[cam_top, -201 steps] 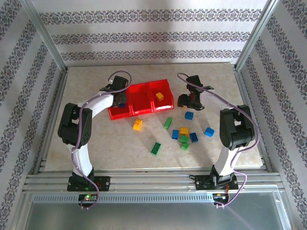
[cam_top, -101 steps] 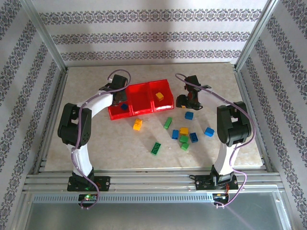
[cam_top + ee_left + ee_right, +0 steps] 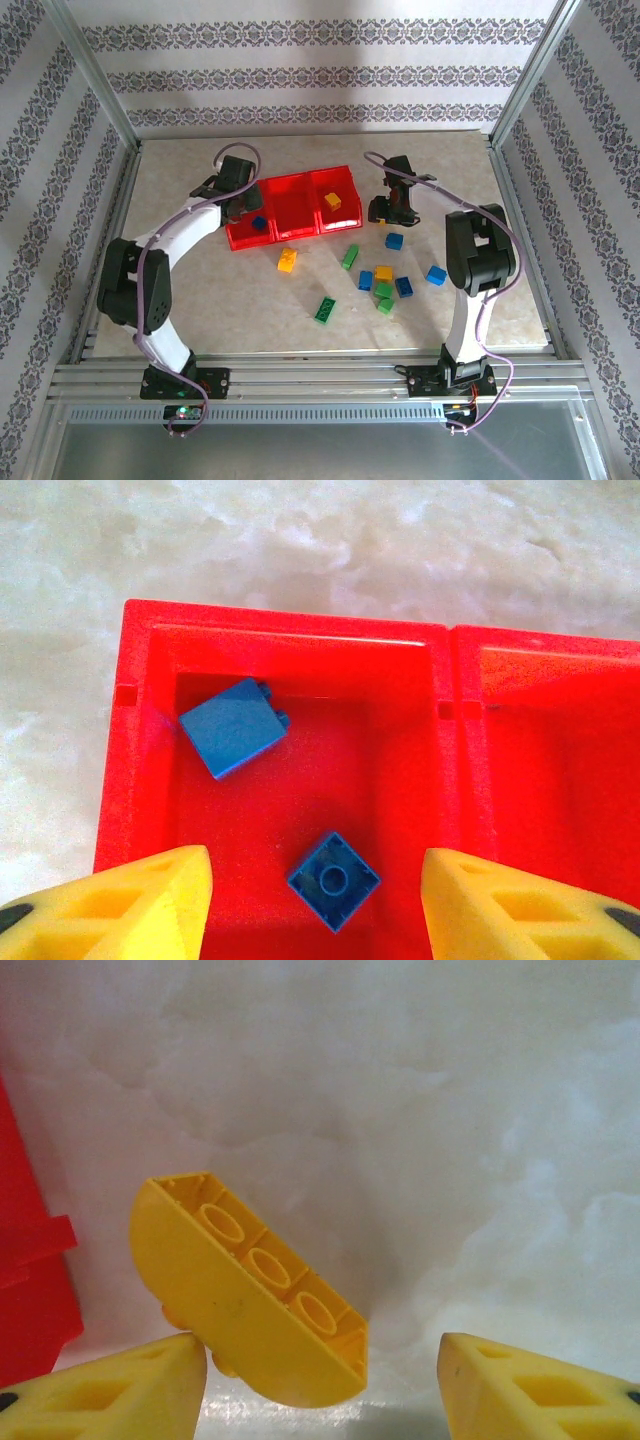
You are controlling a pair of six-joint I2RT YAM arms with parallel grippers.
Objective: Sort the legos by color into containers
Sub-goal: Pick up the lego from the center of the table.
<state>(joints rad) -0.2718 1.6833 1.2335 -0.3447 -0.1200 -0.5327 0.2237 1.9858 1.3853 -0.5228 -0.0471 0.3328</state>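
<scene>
Clutter first: the marbled table has loose legos spread out in front of the red tray; a yellow brick just beside the tray's front wall, a green brick right of it, a longer green brick nearer the arms, a blue brick and another blue one off to the right, plus a tight mixed cluster of 5 in blue, green and yellow between them.

In the tray: the right compartment has 1 yellow piece; the left compartment has 2 blue bricks, a tilted blue brick lying partly on its side near the far left corner, and a small blue square brick with its underside up, sitting apart from it.

The left gripper hangs over that left compartment with its jaws spread and nothing in them.

The right gripper is over bare table just right of the tray; jaws apart around a yellow curved brick, hollow side showing 3 tubes; it's close against the finger on the left of that view, with a clear gap to the other, so not clamped.
</scene>
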